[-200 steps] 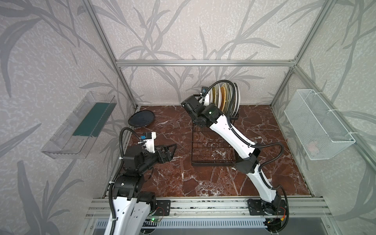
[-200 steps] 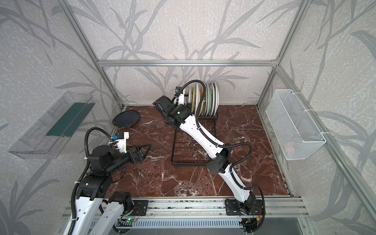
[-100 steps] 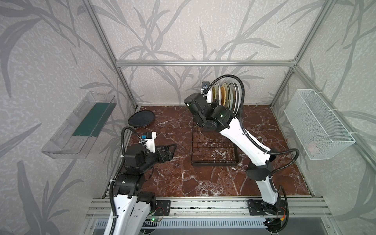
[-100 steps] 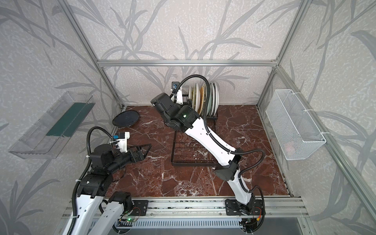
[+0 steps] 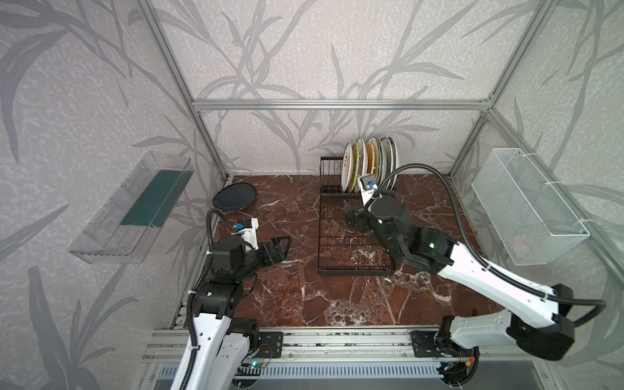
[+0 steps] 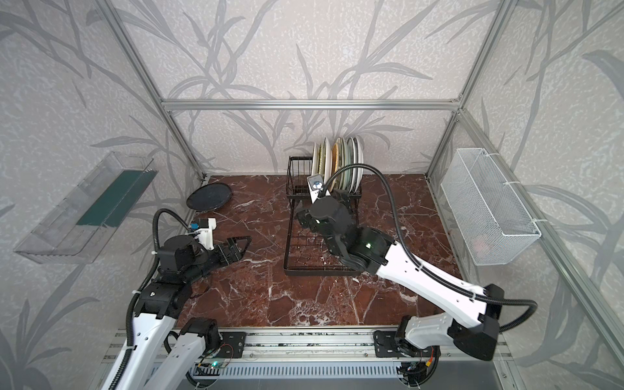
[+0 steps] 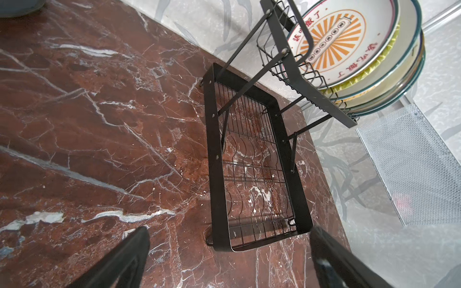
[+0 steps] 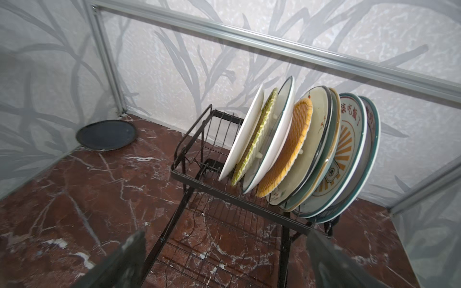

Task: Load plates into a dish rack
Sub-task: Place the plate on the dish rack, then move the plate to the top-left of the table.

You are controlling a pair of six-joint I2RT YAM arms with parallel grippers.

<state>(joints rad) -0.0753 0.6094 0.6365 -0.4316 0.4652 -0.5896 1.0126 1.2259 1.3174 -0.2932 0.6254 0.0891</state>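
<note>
Nine plates (image 8: 287, 149), one dish rack (image 8: 189, 180).
Eight stand racked ahead of the right tool (image 8: 225, 234); one black plate (image 5: 234, 200) lies beyond the left tool (image 5: 282, 244).

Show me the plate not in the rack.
The black plate, lying flat on the table by the back wall; the other plates stand on edge in the dish rack.

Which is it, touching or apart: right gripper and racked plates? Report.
Apart. Right wrist view: the right gripper is open and empty, dish rack frame between it and the plates.
</note>
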